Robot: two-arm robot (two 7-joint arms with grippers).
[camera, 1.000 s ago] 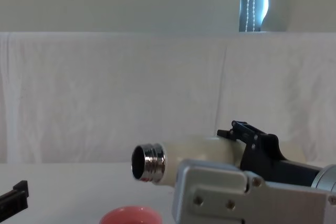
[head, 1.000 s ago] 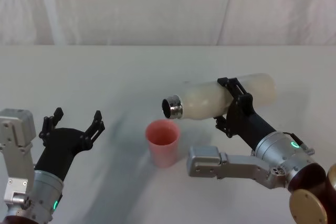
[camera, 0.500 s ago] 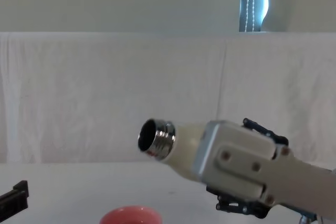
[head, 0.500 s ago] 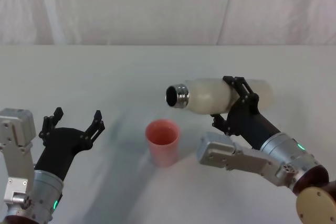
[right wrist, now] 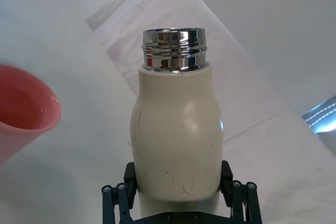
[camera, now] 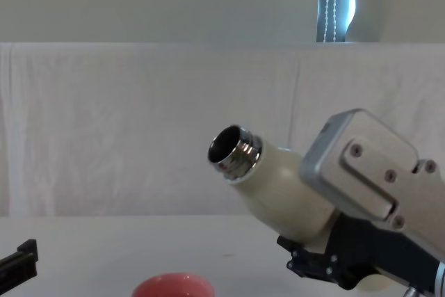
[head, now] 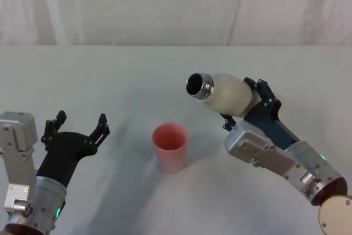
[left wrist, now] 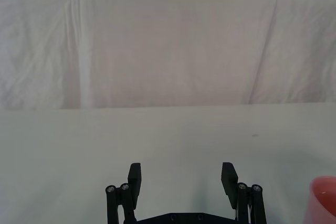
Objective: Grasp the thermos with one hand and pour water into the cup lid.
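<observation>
White cloth covers the desk (head: pixel 110 81). Right hand (right wrist: pixel 178 195) clamps the thermos (head: pixel 228 94), held aloft, neck raised, beyond and right of the cup lid (head: pixel 170 148) standing on the desk. Judgement: righting should proceed slowly. Left hand (head: pixel 75 132) idles open.

One thermos (head: pixel 228 94), one cup lid (head: pixel 170 148) and two grippers, left gripper (head: pixel 77 125) and right gripper (head: pixel 245 103), are showing over one bench (head: pixel 110 81).

1. You have a table (head: pixel 110 75) covered in white cloth.
2. You can see one thing standing on it: the salmon-pink cup lid (head: pixel 170 148), upright with its mouth open, near the middle.
</observation>
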